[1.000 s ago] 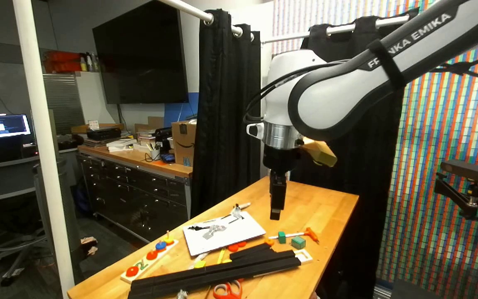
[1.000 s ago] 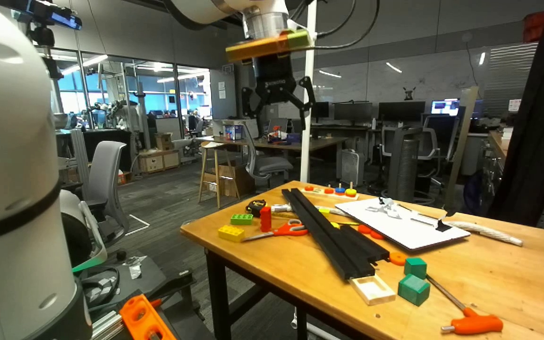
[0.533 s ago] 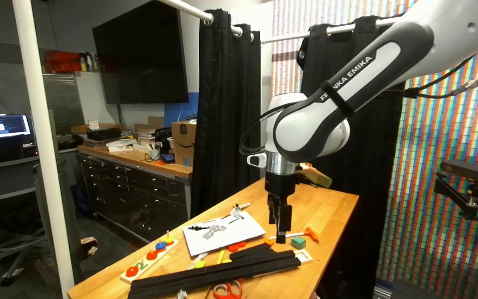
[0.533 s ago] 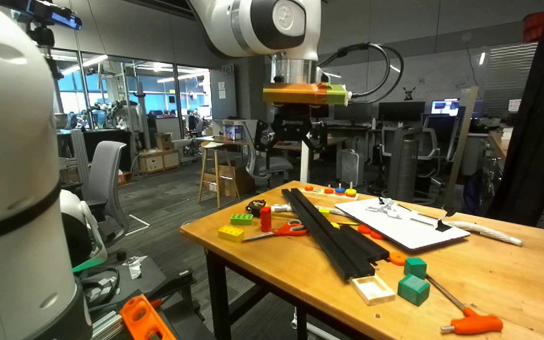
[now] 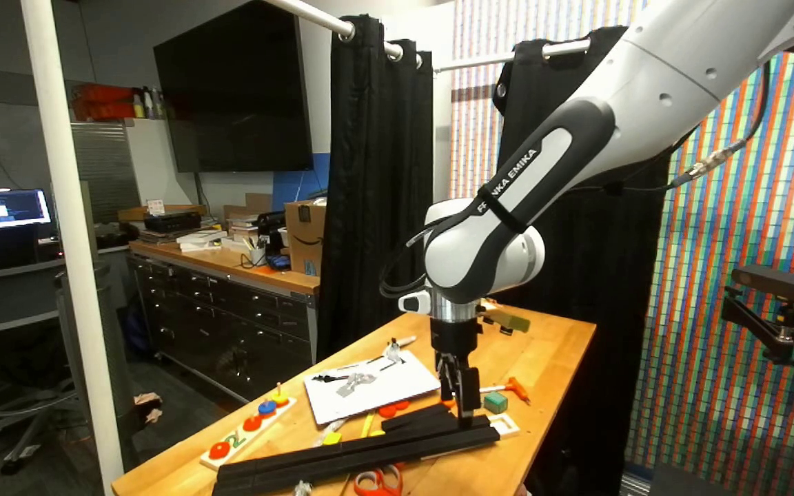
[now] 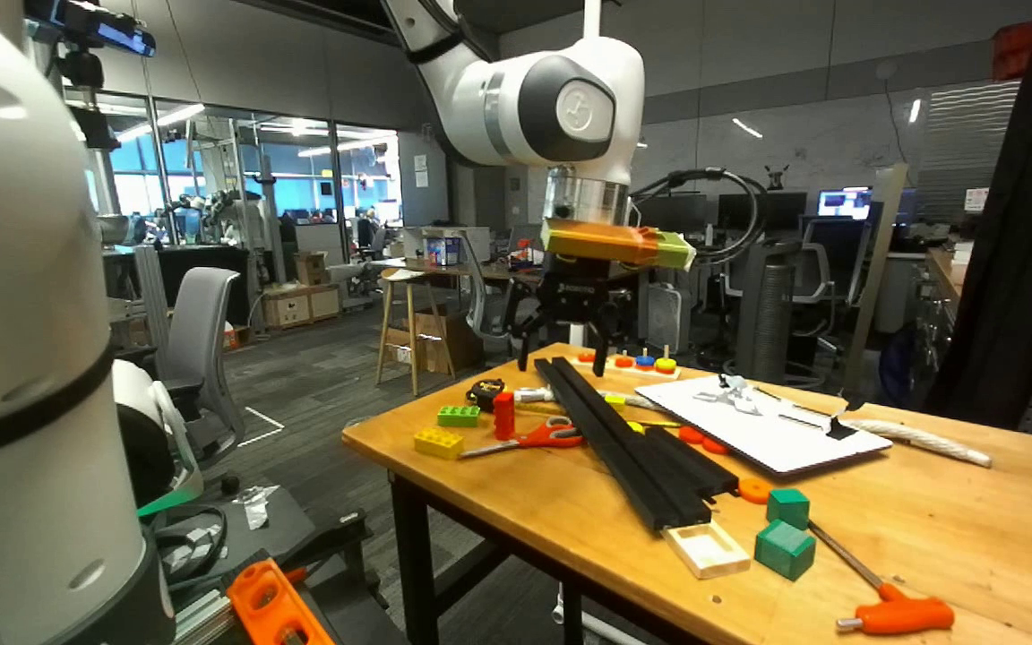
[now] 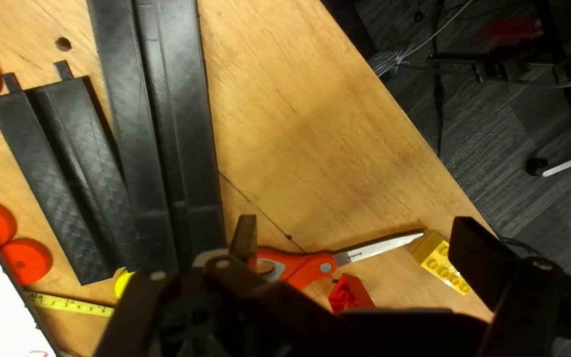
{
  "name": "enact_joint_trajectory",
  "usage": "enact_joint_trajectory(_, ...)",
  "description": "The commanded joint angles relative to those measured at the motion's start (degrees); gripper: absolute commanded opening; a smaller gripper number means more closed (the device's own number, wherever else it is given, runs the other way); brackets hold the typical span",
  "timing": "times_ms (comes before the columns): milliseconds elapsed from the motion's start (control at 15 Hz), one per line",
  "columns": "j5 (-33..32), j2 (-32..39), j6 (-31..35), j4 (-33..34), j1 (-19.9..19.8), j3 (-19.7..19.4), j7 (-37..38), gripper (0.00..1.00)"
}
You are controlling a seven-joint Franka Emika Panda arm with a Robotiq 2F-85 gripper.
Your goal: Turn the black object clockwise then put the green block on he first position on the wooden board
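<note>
Turning the long grooved black track point(image 6: 616, 441) looks like the current step

The hand point(image 6: 561, 369) is spread, pinching nothing. The track lies upper left in the wrist view, outside the fingers point(image 7: 244, 234); the next move likely needs a shift over it, then lowering.

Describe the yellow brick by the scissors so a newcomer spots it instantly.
On the wooden table, find the long black bar in an exterior view, then the orange-handled scissors beside it. Follow their blade to the tip: the yellow brick lies there. Its yellow colour and flat, studs-up pose set it apart from the upright red brick nearby.
</note>
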Motion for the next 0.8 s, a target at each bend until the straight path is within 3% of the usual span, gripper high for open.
enact_joint_trajectory(0, -0.7, 7.2, 0.1, 6.1, -3.3, 2.5, -3.8, 1.00)
enact_joint_trajectory(733, -6.7, 16.0, 11.3, 8.3, -7.9, 5.8, -2.4, 1.00)
